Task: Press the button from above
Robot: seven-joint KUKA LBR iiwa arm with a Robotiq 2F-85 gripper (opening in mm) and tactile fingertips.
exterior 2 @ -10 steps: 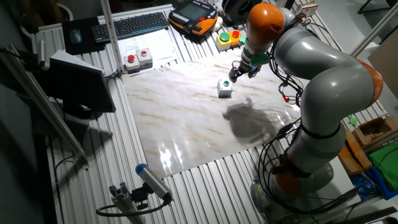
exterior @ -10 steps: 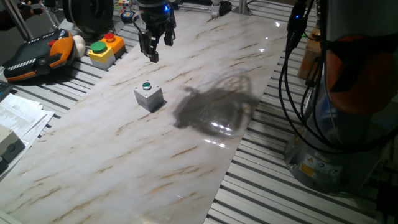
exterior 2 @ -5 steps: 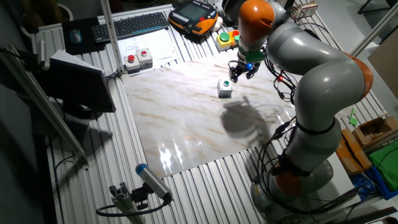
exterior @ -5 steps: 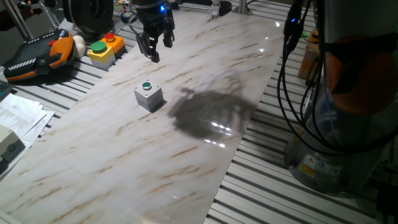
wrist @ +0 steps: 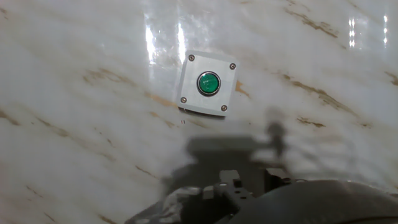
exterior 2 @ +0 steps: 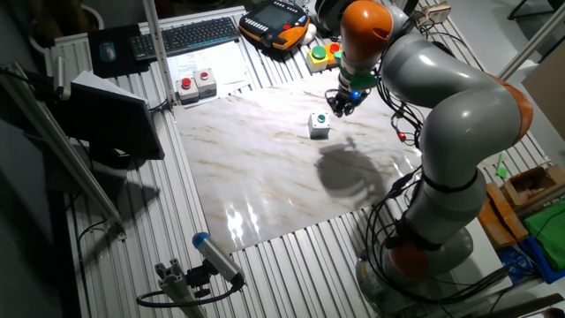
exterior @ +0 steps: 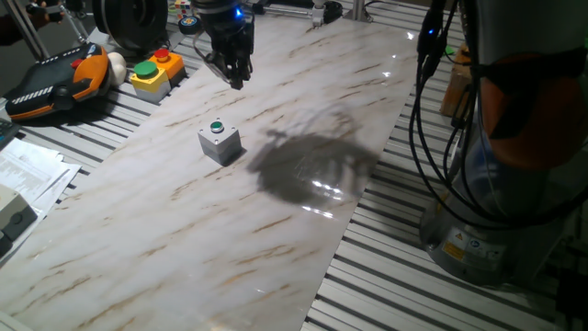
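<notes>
The button (exterior: 217, 127) is small, round and green, set in the top of a light-grey cube box (exterior: 221, 147) on the marble board. My gripper (exterior: 237, 74) hangs above the board, behind and a little right of the box, apart from it. In the other fixed view the gripper (exterior 2: 341, 105) is up and right of the button (exterior 2: 321, 117). In the hand view the button (wrist: 208, 83) lies ahead of the gripper (wrist: 254, 179), whose two dark fingertips are closed together at the bottom edge. The fingers hold nothing.
A yellow box (exterior: 156, 74) with larger green and red buttons and an orange-black teach pendant (exterior: 55, 85) sit off the board's far left. Two grey boxes with red buttons (exterior 2: 194, 85) and a keyboard (exterior 2: 190, 35) lie beyond. The arm's base and cables (exterior: 478, 184) stand at the right.
The hand has turned about its axis and shifted slightly away from the box. The box and button have not moved.
</notes>
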